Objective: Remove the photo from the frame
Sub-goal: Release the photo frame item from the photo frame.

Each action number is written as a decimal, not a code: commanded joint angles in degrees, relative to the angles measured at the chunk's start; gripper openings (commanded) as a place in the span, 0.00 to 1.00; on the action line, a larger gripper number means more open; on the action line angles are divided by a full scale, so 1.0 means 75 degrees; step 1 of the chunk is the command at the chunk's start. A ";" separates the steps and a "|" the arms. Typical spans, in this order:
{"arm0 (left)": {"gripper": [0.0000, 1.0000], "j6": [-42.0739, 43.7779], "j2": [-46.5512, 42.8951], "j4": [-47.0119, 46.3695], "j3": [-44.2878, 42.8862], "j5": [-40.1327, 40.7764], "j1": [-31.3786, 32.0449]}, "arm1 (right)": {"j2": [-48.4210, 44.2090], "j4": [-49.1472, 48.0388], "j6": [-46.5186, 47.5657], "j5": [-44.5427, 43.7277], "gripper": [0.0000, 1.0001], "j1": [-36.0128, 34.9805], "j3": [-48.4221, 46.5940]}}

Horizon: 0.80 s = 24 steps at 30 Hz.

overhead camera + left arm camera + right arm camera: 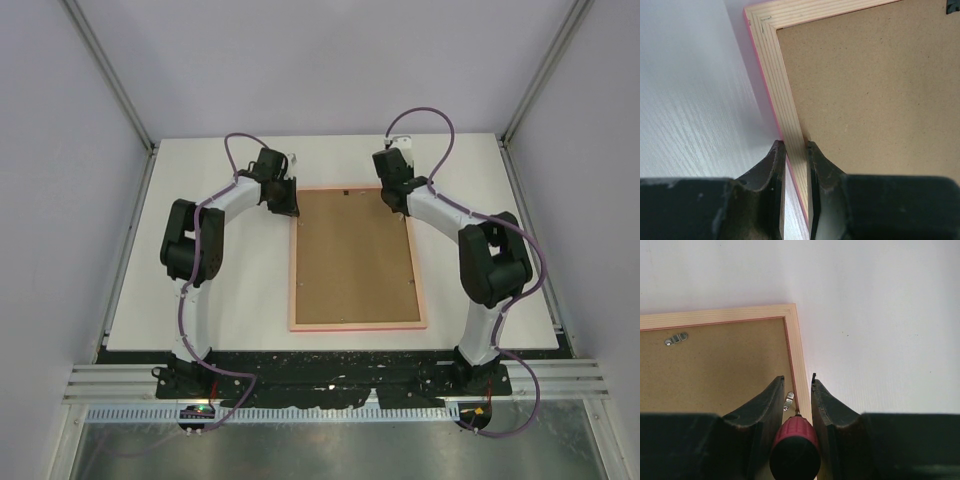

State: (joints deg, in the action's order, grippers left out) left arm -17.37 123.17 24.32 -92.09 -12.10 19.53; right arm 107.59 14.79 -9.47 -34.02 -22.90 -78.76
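Item: frame [357, 325], face down at mid table [250, 290], pale back rails with a pink outer edge around a brown backing board [352, 255]; photo not visible; left gripper [795, 147] nearly closed, fingers pinching the left rail near the far-left corner; right gripper [797, 382] at the far-right corner, clamped on a red-handled screwdriver [795, 452], its tip beside a small metal clip [789, 401] at the rail's inner edge; white tabletop margins broad left and right, narrow along the near edge
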 commanded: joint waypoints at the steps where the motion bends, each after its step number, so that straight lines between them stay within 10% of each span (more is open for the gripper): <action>1: 0.00 0.0288 -0.0099 -0.0125 0.0021 -0.0332 0.0033 | 0.0150 -0.0588 0.0080 -0.0198 0.08 0.0017 -0.0245; 24: 0.00 0.0288 -0.0099 -0.0137 0.0021 -0.0356 0.0033 | 0.0432 -0.1467 0.0713 -0.0421 0.08 -0.0076 -0.0584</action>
State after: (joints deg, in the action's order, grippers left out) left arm -17.34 123.17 24.29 -92.07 -12.16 19.53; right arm 110.91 7.27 -4.34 -35.75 -23.07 -80.20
